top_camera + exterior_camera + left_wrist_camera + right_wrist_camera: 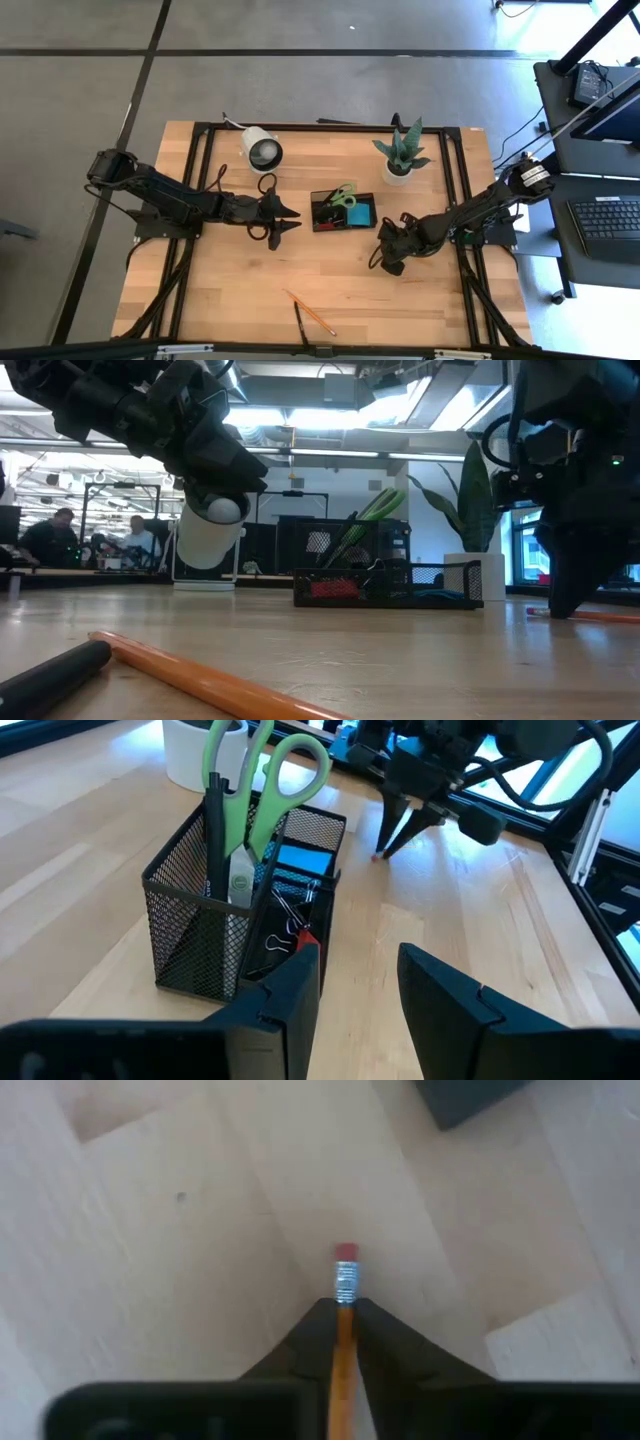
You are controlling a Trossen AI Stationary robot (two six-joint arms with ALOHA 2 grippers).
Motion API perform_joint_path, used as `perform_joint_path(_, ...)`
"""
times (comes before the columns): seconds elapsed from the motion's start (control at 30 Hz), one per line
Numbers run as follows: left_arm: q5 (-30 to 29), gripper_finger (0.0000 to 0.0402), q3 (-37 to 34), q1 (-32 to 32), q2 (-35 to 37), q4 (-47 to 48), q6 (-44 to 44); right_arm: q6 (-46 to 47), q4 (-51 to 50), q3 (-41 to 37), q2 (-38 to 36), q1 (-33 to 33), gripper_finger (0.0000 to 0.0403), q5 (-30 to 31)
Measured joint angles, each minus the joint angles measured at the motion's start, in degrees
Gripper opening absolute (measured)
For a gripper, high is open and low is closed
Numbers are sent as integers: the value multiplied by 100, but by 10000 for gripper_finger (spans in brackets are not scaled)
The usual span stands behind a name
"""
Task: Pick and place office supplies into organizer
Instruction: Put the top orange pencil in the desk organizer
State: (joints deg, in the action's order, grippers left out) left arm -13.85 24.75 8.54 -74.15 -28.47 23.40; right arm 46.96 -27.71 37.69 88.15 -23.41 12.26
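The black mesh organizer (345, 228) (190, 935) stands mid-table, with green-handled scissors (290, 770), a blue pad (300, 860) and black clips in it. To its right, my right gripper (388, 265) (345, 1315) points down at the table, shut on an orange pencil (345, 1285). My left gripper (290, 218) (360, 985) hovers open just left of the organizer with nothing between its fingers. A second orange pencil (310, 312) and a black pen (299, 325) lie flat near the front edge. My right gripper pinches the pencil between its two fingertips (385, 1335), just behind the metal ferrule (346, 1285) at the eraser end. The fingers come steeply from above. The red eraser (378, 855) sticks out past them, low at the table. The shaft (590, 617) runs level along the tabletop.
A potted plant (400, 152) stands behind the organizer to its right, and a white lamp-like object (262, 150) to its left. Bare wood lies between the organizer and the front edge. People sit in the room beyond (60, 530).
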Motion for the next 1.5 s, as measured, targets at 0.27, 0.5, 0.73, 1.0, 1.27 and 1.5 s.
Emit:
perform_joint_path(0.27,22,130,0,0,0,0,151,-371,438,26,224,-129,22,82)
perform_joint_path(0.5,22,130,0,0,0,0,149,-1085,2028,33,681,-147,10,21)
perform_joint_path(0.73,313,130,0,239,-142,-10,-194,-2088,3230,431,1440,-13,5,-182)
perform_joint_path(1.0,-394,130,283,799,-1229,-304,-507,-3119,3585,1367,2325,308,4,-296)
perform_joint_path(1.27,-575,133,1183,1223,-2460,68,-1051,-3220,3606,1578,2501,480,4,-270)
perform_joint_path(1.5,-557,167,1934,1246,-2852,741,-769,-3067,3631,1578,2506,482,4,-196)
